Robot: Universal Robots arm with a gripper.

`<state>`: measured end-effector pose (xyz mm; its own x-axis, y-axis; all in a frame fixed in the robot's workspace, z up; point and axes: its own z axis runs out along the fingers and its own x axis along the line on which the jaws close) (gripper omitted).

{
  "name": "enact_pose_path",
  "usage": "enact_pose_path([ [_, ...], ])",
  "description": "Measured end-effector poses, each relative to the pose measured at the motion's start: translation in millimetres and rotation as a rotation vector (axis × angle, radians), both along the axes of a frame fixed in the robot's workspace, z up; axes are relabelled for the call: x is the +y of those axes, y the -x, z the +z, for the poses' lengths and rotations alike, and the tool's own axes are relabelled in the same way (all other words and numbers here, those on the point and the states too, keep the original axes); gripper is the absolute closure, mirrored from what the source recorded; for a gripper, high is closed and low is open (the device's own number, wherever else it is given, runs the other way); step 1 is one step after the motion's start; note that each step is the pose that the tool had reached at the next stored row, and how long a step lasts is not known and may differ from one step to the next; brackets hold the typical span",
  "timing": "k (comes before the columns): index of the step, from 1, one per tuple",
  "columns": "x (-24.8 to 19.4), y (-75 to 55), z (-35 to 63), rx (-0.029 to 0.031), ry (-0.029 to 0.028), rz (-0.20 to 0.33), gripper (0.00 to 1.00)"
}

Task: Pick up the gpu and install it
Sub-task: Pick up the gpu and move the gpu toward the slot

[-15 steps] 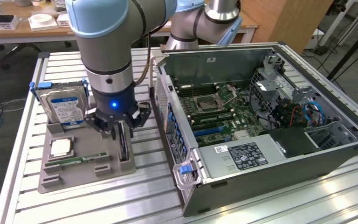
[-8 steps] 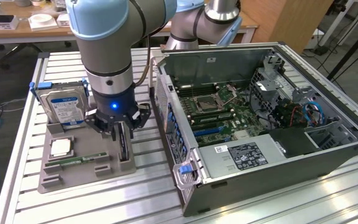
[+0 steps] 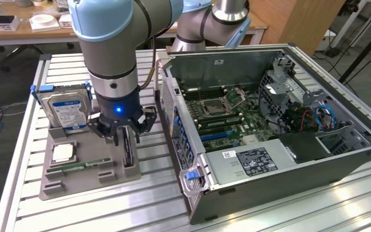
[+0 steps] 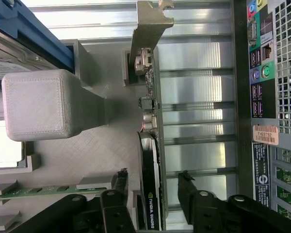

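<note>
Currently at the pick-up step, by my reading; install not begun. Exterior view's left: hard drive (image 3: 66,108) upright in the grey tray (image 3: 76,186). Next along, the gpu (image 3: 129,151) stands on edge in its tray slot, gripper (image 3: 124,137) low over it. Jaws spread wide, fingers (image 4: 117,187) either side of the card, neither visibly touching; nothing held. A grasp calls for square closure on the thin card. Exterior view's right: open computer case (image 3: 263,198).

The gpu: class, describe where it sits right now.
The gpu stands on edge in the grey tray, toward the exterior view's left of the computer case, with the open hand straddling its upper edge.
</note>
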<state>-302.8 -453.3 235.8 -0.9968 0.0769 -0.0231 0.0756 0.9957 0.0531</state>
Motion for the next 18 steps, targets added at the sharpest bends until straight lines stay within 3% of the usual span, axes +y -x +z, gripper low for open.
enact_pose_path([
  [1,0.0,0.0,0.0,0.0000,-0.0001,0.000,0.45],
  [6,0.0,0.0,0.0,0.0000,0.0000,0.000,0.47],
  [7,0.0,0.0,0.0,0.0000,0.0000,0.000,0.54],
  [12,0.0,0.0,0.0,0.0000,0.0000,0.000,0.55],
  [13,0.0,0.0,0.0,0.0000,0.0000,0.000,0.62],
  [16,0.0,0.0,0.0,0.0000,-0.0001,0.000,0.63],
  [17,0.0,0.0,0.0,0.0000,-0.0001,0.000,0.70],
  [18,0.0,0.0,0.0,0.0000,-0.0001,0.000,0.70],
])
